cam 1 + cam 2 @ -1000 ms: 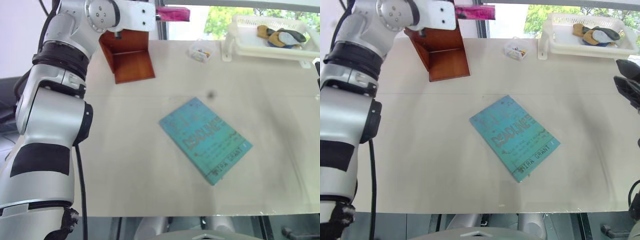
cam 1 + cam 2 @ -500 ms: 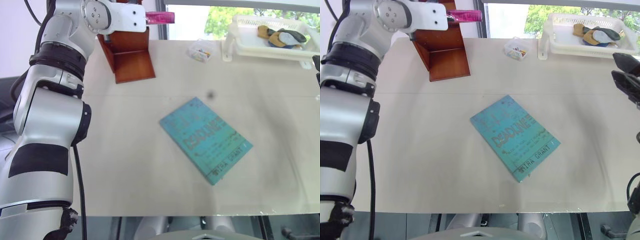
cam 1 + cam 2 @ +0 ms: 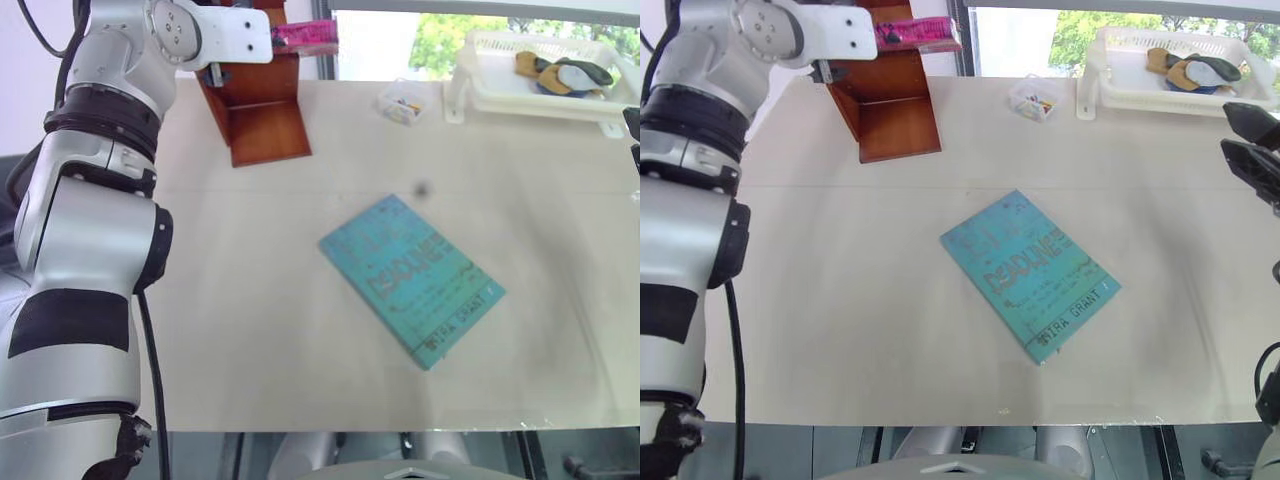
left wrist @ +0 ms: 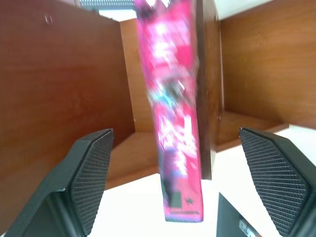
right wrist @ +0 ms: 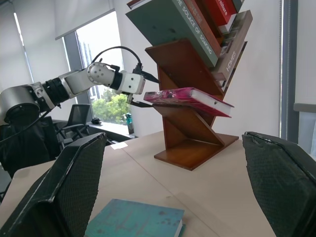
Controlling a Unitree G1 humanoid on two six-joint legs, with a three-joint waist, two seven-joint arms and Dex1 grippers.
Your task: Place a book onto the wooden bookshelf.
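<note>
Your pink book (image 5: pixel 187 97) lies nearly flat in a slanted compartment of the wooden bookshelf (image 5: pixel 190 133), one end poking out toward your left gripper (image 4: pixel 182 182). That gripper stands spread wide, a finger well clear on each side of the book's near end, gripping nothing. Your right gripper (image 5: pixel 173 187) is spread wide too and empty, held off over the table (image 3: pixel 300 340) far from the shelf.

Judging by its look, the book is a light paperback: stiff enough along the spine to be pushed endwise, but the covers will flex and the glossy face will likely slide on the sloped board. If you need to seat it deeper, take it by the near end across its thickness, close to the spine, or just nudge that end inward; pinching a loose cover corner would probably bend it.

The right wrist view gives you the side profile: how the shelf's slanted boards zigzag, the row of other books (image 5: pixel 197 24) leaning on top, and how much of the pink book overhangs. The left wrist view gives you the clearance between fingers and book instead. The head views add the table layout: the teal book (image 3: pixel 410 280) lying flat mid-table and a white basket (image 3: pixel 540 70) at the far right
</note>
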